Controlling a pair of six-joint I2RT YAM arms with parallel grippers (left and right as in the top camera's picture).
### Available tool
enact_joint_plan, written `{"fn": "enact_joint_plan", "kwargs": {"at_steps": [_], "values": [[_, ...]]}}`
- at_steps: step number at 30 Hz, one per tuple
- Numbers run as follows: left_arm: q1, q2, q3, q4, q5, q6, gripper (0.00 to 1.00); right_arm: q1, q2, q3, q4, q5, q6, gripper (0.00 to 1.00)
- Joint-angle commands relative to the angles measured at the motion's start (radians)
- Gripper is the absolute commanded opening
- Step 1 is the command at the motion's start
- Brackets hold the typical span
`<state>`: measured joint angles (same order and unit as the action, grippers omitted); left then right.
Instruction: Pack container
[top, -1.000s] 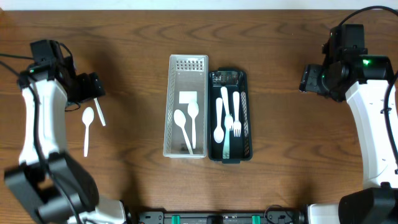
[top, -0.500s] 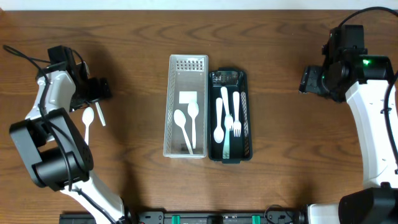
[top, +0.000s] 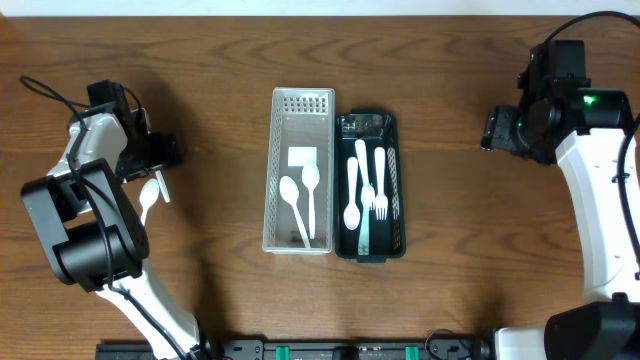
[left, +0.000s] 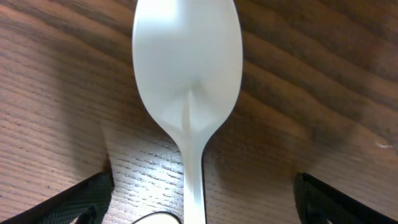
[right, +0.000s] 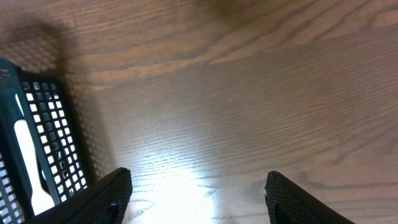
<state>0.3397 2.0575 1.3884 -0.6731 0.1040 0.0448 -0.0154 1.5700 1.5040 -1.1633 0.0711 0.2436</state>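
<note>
Dark wood-grain table carries the whole setup. One loose white plastic spoon and another white utensil lie flat on it at the far left, well apart from the two baskets. In the left wrist view the spoon's bowl points away from the camera and its handle runs back between the fingers. The left gripper sits low over that handle, its black fingertips spread wide on either side and not touching it, so it is open and grips nothing. From overhead, the left arm's own links cover part of the handle.

At the table's centre stands a white perforated basket, long side running near to far, with two white spoons and a white square piece inside. Touching its right wall is a dark slotted basket holding a white spoon, a white fork, another white utensil between them and a pale green piece.

Far right, well apart from the baskets, the right gripper hangs over bare wood, fingers parted and empty; the dark basket's corner shows at the left edge of its wrist view.
</note>
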Motion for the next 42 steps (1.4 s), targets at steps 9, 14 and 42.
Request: {"fn": "enact_joint_plan", "kwargs": {"at_steps": [9,14,42], "values": [[0.002,0.037,-0.001,-0.014,0.016,0.003,0.55,-0.006,0.007,-0.001,-0.008,0.007,-0.014,0.72],[0.001,0.037,-0.001,-0.013,0.016,0.003,0.4,-0.006,0.007,-0.001,-0.008,0.007,-0.014,0.72],[-0.213,-0.332,0.144,-0.269,0.001,-0.012,0.06,-0.006,0.007,-0.001,0.003,0.007,-0.014,0.73]]}}
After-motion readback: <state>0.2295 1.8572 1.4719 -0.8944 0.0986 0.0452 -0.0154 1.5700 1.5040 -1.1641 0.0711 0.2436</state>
